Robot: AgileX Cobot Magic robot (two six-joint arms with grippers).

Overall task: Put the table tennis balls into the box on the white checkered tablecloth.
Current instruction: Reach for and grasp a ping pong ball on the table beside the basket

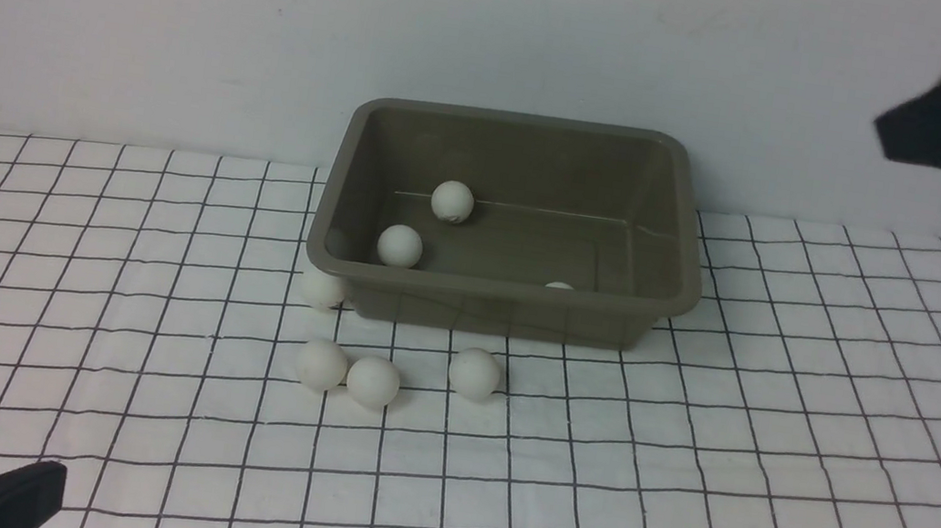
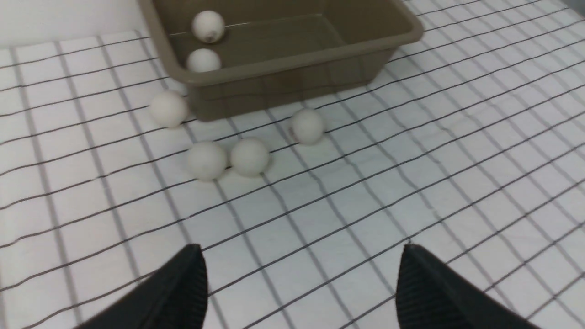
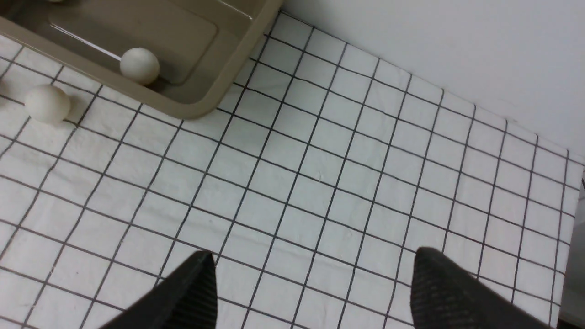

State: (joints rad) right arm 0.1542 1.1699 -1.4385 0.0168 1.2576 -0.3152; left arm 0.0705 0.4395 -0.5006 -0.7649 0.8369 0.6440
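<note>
3 balls [image 1: 452, 202] are in the big box [image 1: 497, 309] and 4 white balls [image 1: 475, 374] wait on the cloth [image 1: 730, 448], so nearly half is done, and both claws [image 2: 301, 278] are wide and empty.

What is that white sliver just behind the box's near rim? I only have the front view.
Observer: A ball. The right wrist view shows it lying on the floor of the box, beside the near wall.

Operator: And the right gripper, is it holding anything?

Observer: No, the right gripper has its jaws apart with only tablecloth seen between them.

Operator: The left gripper is mostly cut off for me. Loaded?

Observer: Not loaded: the left wrist view shows the left gripper open, with nothing between its fingers.
</note>
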